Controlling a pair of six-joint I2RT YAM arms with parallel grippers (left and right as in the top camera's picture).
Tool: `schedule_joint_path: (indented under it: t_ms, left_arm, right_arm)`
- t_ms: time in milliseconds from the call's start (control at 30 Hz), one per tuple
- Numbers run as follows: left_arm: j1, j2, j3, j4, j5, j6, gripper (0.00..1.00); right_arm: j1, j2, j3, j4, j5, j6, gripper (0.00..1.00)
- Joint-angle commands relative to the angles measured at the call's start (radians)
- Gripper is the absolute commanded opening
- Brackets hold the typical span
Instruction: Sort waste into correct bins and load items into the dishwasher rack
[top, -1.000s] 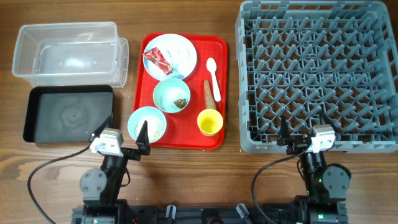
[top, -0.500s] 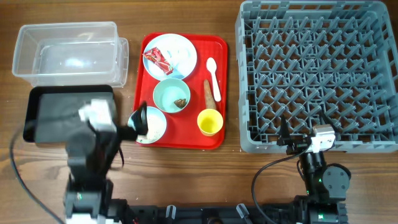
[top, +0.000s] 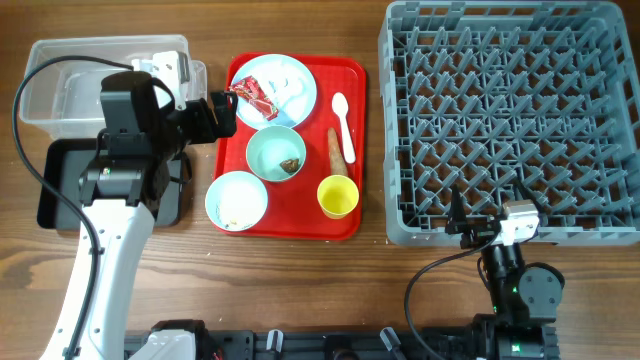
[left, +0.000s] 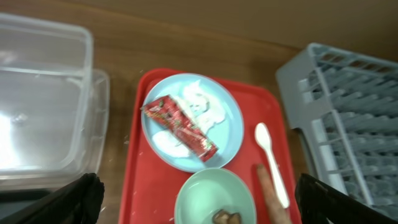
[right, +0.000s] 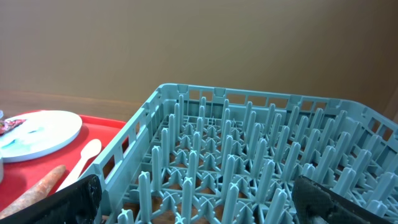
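Observation:
On the red tray, the pale blue plate holds the red-and-white wrapper and white tissue. My left gripper is open and empty, hovering just left of the plate. A bowl holds the brown lump. Another bowl holds rice. The yellow cup, white spoon and carrot stick lie to the right. My right gripper is open and empty at the near edge of the grey rack.
The clear tub and the black tray sit left of the red tray, under my left arm. The rack fills the right wrist view. Bare wood runs along the table's front.
My left arm has lifted from the table's front and swung back over the black tray and tub, bringing its gripper beside the plate. The right arm has not moved.

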Motion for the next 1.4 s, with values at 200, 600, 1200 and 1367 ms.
schedule_joint_path:
  t_ms: [200, 600, 1200, 1367]
  left_arm:
    - [-0.002, -0.077, 0.020, 0.258, 0.228, 0.004, 0.99]
    - [-0.002, -0.127, 0.020, 0.348, 0.243, -0.029, 1.00]
    - [-0.002, -0.115, 0.020, 0.326, 0.239, -0.021, 0.99]
    - [-0.002, -0.115, 0.021, 0.394, 0.239, -0.036, 0.98]
  right_arm:
    - [-0.005, -0.006, -0.001, 0.005, -0.016, -0.007, 1.00]
    - [-0.005, -0.006, -0.001, 0.005, -0.016, -0.007, 1.00]
    - [-0.005, -0.006, -0.001, 0.005, -0.016, -0.006, 1.00]
    - [-0.005, -0.006, -0.001, 0.005, -0.016, -0.007, 1.00]
